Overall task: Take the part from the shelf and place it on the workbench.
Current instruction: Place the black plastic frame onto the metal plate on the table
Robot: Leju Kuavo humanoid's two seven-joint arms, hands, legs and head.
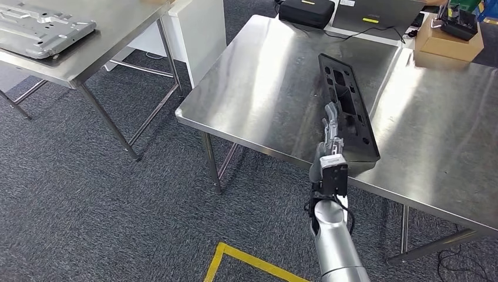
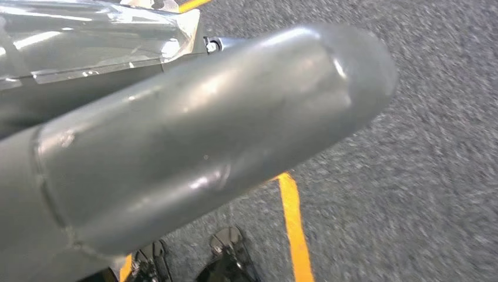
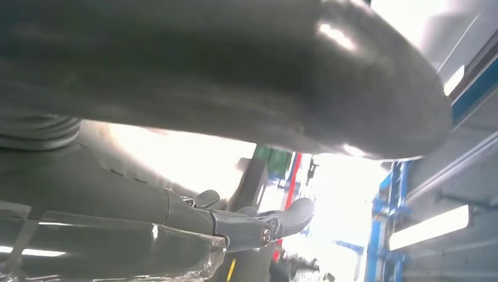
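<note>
The head view looks forward and down from high on the robot onto a steel counter [image 1: 264, 88] and grey carpet [image 1: 88, 194]. The left wrist view sits close behind the left robot hand [image 2: 194, 153], facing down at the carpet and a yellow floor line [image 2: 292, 223], which the head view also shows. The right wrist view, very near the right robot hand [image 3: 246, 70], tilts upward toward bright lights.

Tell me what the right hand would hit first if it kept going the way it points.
Probably the black part: the right hand already lies over it on the steel workbench, fingers pointing along its length. Contact can't be judged.
</note>
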